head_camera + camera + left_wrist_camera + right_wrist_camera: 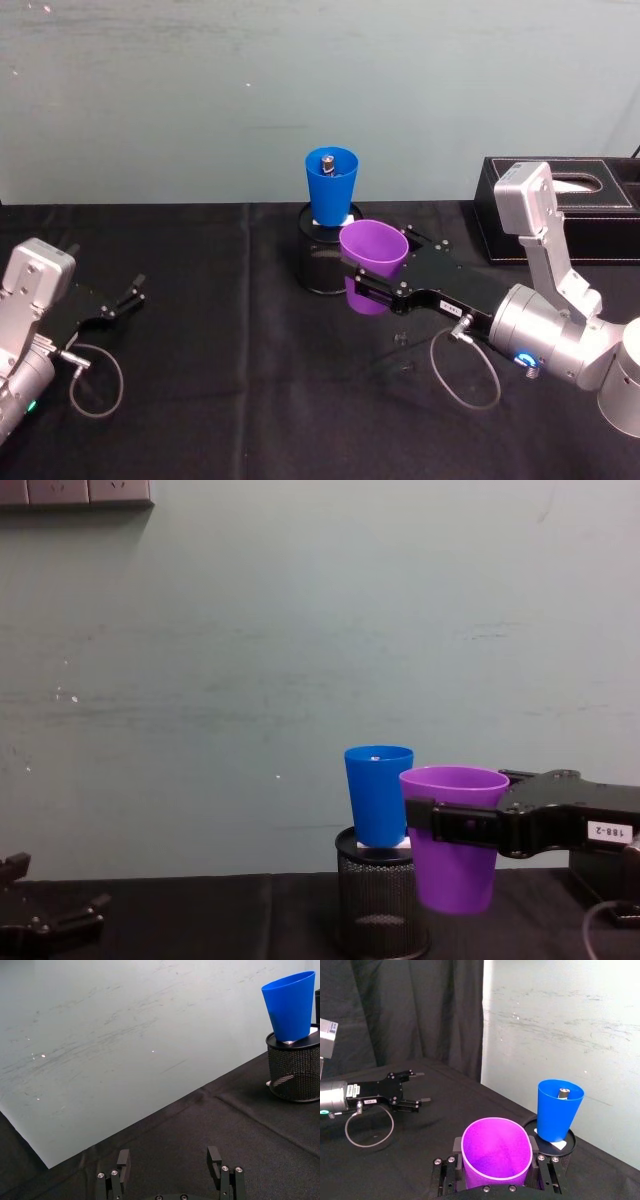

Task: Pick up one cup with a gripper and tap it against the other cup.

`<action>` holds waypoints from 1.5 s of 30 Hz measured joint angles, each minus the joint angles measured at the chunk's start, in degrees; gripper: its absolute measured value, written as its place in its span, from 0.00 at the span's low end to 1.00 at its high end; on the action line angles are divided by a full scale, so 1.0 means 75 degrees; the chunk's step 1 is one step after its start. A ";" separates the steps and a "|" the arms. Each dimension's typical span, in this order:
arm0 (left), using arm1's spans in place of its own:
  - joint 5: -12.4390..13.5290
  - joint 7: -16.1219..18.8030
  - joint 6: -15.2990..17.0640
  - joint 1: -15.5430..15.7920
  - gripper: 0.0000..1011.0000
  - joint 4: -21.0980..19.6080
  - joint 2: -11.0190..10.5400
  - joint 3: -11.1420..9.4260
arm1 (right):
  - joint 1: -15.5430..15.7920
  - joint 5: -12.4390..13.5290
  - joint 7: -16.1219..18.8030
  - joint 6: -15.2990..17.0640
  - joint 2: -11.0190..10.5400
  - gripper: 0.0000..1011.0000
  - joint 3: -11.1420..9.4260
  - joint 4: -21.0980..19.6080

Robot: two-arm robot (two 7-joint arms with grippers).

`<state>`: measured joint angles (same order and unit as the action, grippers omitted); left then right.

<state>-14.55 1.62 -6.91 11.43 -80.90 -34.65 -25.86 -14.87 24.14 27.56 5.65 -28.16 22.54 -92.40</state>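
My right gripper (372,286) is shut on the purple cup (373,254), holding it upright and lifted off the table; its flat black jaws clamp the cup's sides (496,1152). The blue cup (331,186) stands upright on top of a black mesh pen holder (322,258), just behind and to the left of the purple cup. In the chest view the purple cup (454,838) hangs close beside the blue cup (379,794), with its rim slightly overlapping the blue cup's right edge. A small metal object lies inside the blue cup (559,1116). My left gripper (128,296) rests open near the table's left side.
A black tissue box (562,208) stands at the back right, behind my right arm. The table (230,400) is covered with black cloth, and a pale wall (200,100) rises behind it. A loose cable loop (465,370) hangs from the right arm.
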 joint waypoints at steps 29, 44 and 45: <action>0.0000 0.0000 0.0000 0.0000 0.99 0.0000 0.0000 0.0000 | 0.0000 0.0000 0.0000 0.0000 0.0000 0.72 0.0001 0.0000; 0.0000 0.0000 0.0000 0.0000 0.99 0.0000 0.0000 0.0000 | 0.0000 0.0000 0.0000 0.0000 0.0000 0.72 0.0001 0.0001; 0.0000 0.0000 0.0000 0.0000 0.99 0.0000 0.0000 0.0000 | 0.0000 0.0000 0.0000 0.0000 0.0000 0.72 0.0000 0.0001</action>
<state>-14.55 1.62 -6.90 11.43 -80.90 -34.65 -25.86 -14.87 24.14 27.56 5.66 -28.16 22.54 -92.39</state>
